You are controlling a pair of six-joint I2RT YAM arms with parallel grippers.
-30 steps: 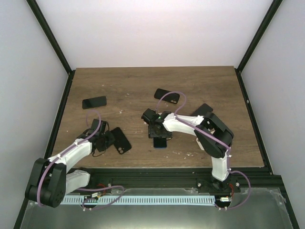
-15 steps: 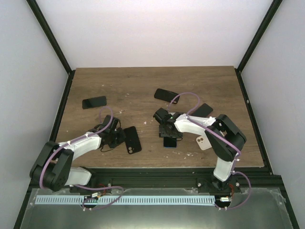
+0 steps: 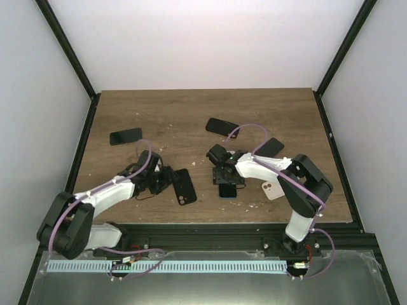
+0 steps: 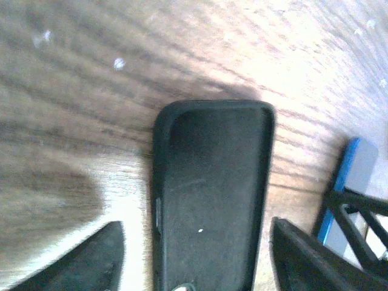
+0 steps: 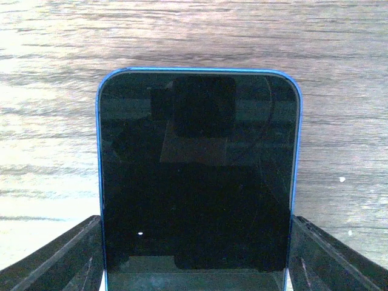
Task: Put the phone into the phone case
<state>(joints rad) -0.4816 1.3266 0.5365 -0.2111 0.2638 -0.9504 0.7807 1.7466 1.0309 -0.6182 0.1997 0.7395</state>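
Risk: case (image 4: 212, 194) lies loose on the table (image 4: 73, 91). Left claw (image 4: 197, 224) is released, its fingers spread on either side and not gripping. A push from the phone (image 5: 197, 170) could shove the case off or seat only one corner. Right claw (image 5: 194, 219) grasps the phone by its long edges, screen up, near centre. Case sits just left of it, apart, hollow up.

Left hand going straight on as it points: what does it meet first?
The black phone case: it lies open side up between the left hand's fingers, so the palm would likely meet its near end. The blue phone sits beyond, off-line.
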